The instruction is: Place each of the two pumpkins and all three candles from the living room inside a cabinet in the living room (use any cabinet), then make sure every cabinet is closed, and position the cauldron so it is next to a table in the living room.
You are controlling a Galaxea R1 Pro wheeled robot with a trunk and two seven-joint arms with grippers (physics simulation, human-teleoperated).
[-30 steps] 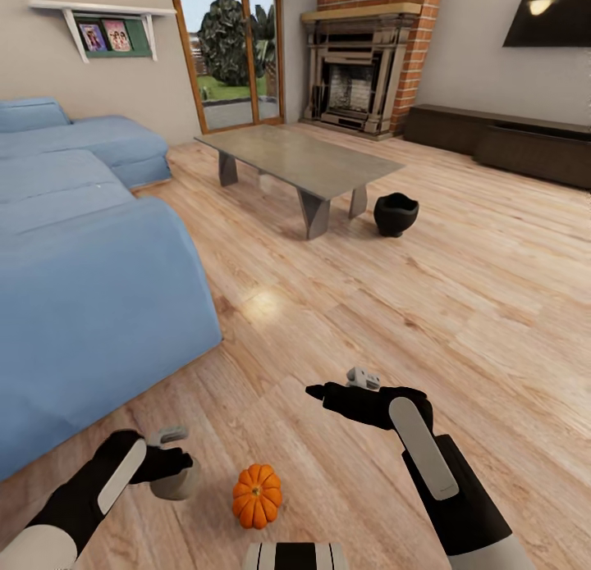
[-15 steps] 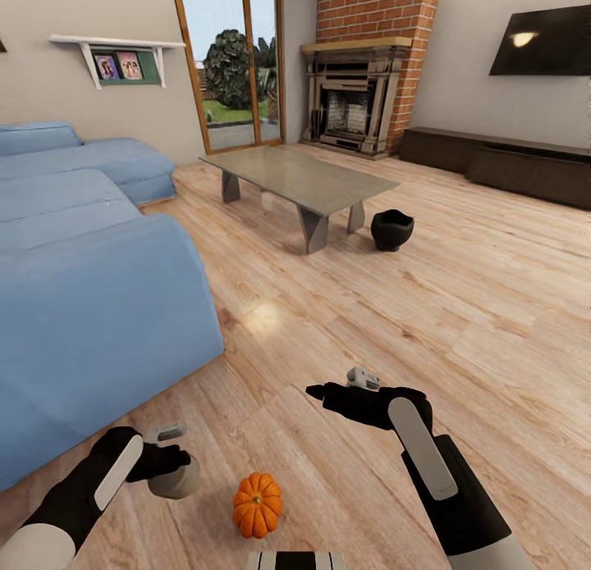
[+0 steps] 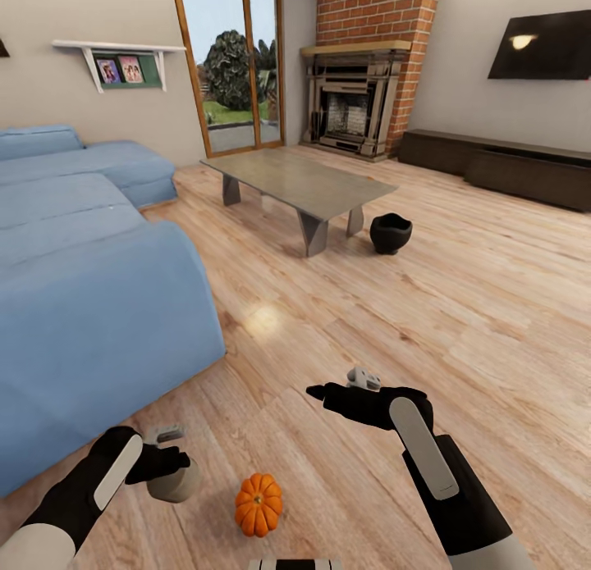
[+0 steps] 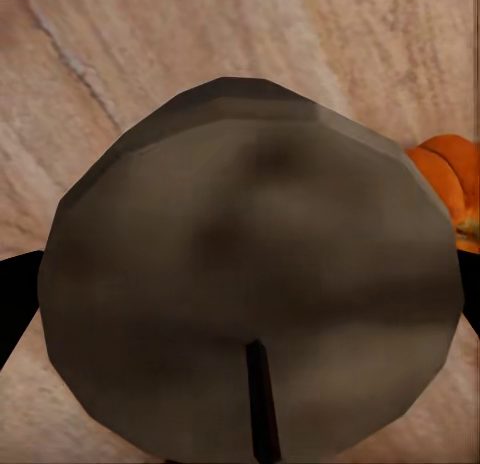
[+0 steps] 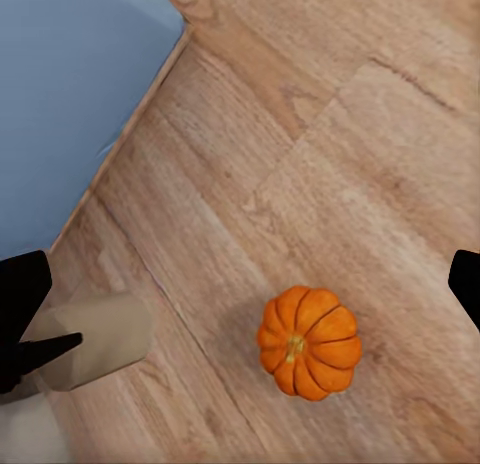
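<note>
Nearest, a small ribbed bright-orange pumpkin sits on the wooden plank floor between the two arms. The left claw, held low near the left, is clenched around a stubby grey-beige cylindrical candle. The right claw, reaching forward above the floor, has its fingers spread apart, holding nothing. Farther off, a matte black round-bellied cauldron stands just right of the low grey slab-topped bench. The long dark-brown wooden cabinet lines the far right wall.
</note>
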